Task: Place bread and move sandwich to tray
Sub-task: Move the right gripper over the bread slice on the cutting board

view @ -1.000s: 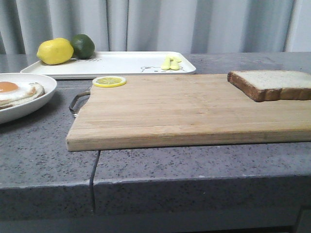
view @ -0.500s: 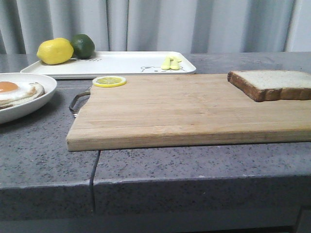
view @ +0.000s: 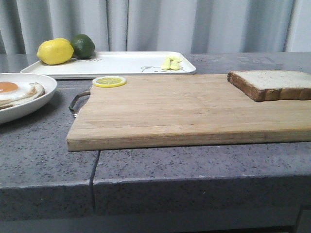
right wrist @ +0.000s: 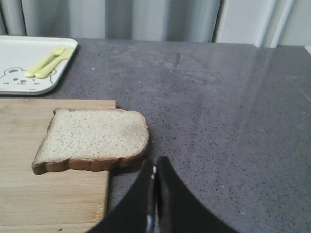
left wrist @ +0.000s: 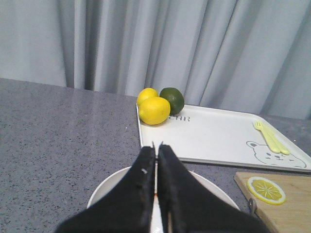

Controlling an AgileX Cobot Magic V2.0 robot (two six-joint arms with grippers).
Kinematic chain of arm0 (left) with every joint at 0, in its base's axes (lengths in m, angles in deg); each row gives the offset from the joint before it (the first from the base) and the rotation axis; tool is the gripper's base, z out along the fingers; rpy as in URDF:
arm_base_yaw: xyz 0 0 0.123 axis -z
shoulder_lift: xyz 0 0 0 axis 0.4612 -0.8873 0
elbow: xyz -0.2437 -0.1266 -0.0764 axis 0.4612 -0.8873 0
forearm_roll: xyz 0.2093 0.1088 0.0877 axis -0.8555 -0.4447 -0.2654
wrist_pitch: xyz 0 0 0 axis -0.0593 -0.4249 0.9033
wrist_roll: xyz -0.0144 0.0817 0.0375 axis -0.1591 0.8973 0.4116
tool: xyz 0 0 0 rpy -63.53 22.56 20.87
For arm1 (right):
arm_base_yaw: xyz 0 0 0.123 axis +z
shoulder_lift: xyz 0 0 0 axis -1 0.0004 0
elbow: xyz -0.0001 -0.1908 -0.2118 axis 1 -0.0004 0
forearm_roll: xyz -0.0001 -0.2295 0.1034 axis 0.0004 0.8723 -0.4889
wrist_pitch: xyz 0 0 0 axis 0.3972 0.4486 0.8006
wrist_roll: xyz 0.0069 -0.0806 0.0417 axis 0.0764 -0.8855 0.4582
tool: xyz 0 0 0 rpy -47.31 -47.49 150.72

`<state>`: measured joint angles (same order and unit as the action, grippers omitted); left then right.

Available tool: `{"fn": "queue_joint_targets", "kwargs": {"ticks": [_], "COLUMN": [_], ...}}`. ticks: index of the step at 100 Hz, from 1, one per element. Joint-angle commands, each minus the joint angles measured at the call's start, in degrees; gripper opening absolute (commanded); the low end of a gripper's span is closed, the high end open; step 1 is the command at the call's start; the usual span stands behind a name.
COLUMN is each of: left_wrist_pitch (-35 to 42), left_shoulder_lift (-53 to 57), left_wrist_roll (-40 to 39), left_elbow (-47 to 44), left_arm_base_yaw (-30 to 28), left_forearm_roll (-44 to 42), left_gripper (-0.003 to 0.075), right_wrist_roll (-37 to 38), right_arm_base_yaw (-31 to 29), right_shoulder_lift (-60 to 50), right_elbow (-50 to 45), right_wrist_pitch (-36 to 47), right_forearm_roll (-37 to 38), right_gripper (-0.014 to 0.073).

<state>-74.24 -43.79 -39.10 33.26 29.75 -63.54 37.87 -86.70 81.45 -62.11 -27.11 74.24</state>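
Note:
The bread (view: 272, 83) lies flat on the right end of the wooden cutting board (view: 184, 109); it also shows in the right wrist view (right wrist: 92, 139), overhanging the board's edge. The sandwich (view: 18, 91), bread with a fried egg on top, sits in the round white dish (view: 34, 99) at the left. The white tray (view: 121, 63) lies at the back. My left gripper (left wrist: 156, 148) is shut and empty above the dish (left wrist: 109, 187). My right gripper (right wrist: 154, 162) is shut and empty, just off the bread's near corner, over the counter. Neither gripper shows in the front view.
A lemon (view: 55, 51) and a lime (view: 83, 45) sit on the tray's left end, and yellow cutlery (view: 171, 62) on its right end. A lemon slice (view: 109, 81) lies on the board's back left corner. The board has a metal handle (view: 77, 99).

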Motion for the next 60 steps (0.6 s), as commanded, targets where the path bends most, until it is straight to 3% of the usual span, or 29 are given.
{"fn": "queue_joint_targets", "kwargs": {"ticks": [1,16,23,39,60], "left_wrist_pitch": [4.4,4.89,5.03,5.47,5.47], "left_shoulder_lift": [-2.09,-2.97,-2.97,-2.97,-2.97], "left_wrist_roll": [-0.11,-0.11,-0.11,-0.11,-0.11], "left_elbow": [2.4,2.4,2.4,2.4,2.4], "left_arm_base_yaw": [0.03,0.03,0.03,0.03,0.03], "left_forearm_roll": [0.45,0.45,0.45,0.45,0.45], "left_gripper": [-0.002,-0.002,-0.002,-0.002,-0.002], "right_wrist_roll": [-0.17,-0.17,0.51,2.36,2.24], "right_arm_base_yaw": [-0.36,-0.36,-0.36,-0.36,-0.36], "right_shoulder_lift": [5.93,14.54,18.49,28.8,41.11], "right_elbow": [6.1,12.14,14.99,23.02,31.44], "right_wrist_pitch": [0.88,-0.38,-2.11,-9.92,-13.51], "right_forearm_roll": [0.22,0.17,-0.54,-1.45,-1.53], "right_gripper": [0.0069,0.0382,0.0455,0.0455,0.0454]}}
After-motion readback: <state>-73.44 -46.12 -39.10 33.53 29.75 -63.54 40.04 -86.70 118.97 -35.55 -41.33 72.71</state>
